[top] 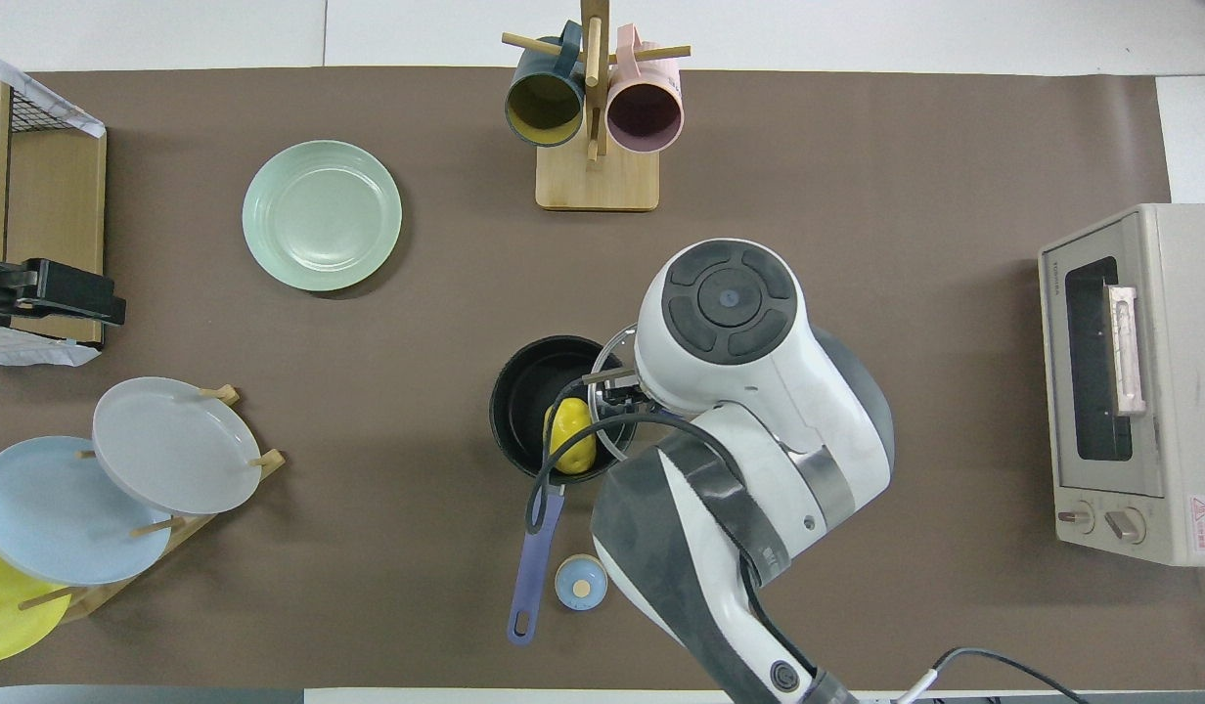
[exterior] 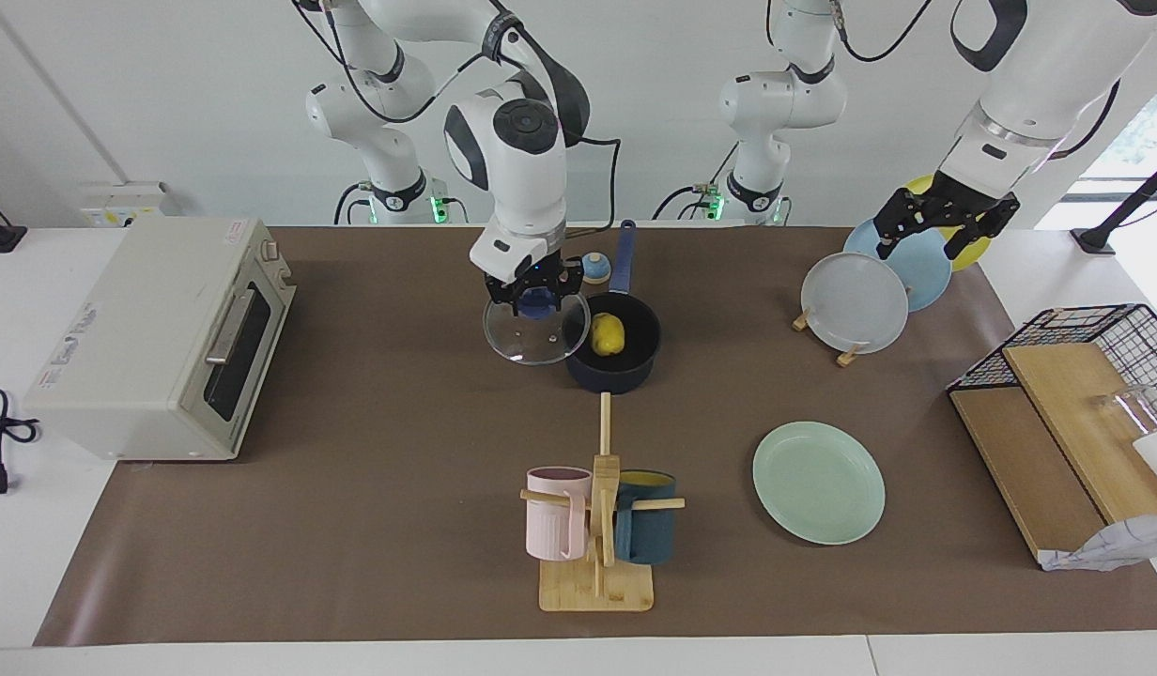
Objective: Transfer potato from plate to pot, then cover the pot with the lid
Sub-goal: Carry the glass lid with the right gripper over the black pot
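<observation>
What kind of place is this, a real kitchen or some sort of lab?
Probably a robot lab staged as a kitchen. Franka arms are mounted at a table covered with brown paper, bare white walls around, and kitchen props are laid out: a toaster oven, a mug stand and a plate rack.

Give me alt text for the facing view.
The right gripper holds the glass lid by its knob beside the pot, which contains the potato. The left gripper waits open over the plate rack.
</observation>
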Controlling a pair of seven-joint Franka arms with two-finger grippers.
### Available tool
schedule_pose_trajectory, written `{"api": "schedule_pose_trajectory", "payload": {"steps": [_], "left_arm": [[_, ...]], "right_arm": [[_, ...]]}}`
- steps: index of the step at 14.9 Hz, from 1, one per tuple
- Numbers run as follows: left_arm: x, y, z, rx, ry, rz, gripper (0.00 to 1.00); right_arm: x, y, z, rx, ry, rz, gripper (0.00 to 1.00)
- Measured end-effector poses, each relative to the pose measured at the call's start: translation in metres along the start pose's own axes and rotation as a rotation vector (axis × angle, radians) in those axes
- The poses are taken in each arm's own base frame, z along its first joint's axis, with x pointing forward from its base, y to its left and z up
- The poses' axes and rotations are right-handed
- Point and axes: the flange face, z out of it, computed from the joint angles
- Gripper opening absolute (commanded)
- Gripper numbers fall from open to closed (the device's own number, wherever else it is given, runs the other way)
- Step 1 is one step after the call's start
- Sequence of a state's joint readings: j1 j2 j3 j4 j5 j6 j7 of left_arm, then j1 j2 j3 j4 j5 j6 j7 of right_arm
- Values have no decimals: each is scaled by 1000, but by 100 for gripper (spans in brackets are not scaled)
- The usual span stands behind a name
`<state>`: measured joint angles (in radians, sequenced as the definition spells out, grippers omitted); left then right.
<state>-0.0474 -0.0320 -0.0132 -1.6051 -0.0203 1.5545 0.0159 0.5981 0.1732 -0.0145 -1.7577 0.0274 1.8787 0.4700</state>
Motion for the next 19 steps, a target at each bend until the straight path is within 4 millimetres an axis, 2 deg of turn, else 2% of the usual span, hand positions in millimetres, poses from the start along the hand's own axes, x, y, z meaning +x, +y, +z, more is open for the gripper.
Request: {"api": "schedule_pose_trajectory", "payload": {"steps": [2,4,9,13,19], "left_arm": [[0,0,0,0,0,0,100],[0,0,0,0,0,0,100],[0,0,0,0,0,0,100],[0,0,0,0,0,0,100],[0,0,0,0,0,0,100]], "right_arm": [[-12,-23,-1,0,4,26,0],[-21,-38,-1,0,6,29,0],[-25,-51,-4,10,29,16,0],[-18,-63,-9,34,79,8,0],[-6,-83,13,44,94,17,0]]}}
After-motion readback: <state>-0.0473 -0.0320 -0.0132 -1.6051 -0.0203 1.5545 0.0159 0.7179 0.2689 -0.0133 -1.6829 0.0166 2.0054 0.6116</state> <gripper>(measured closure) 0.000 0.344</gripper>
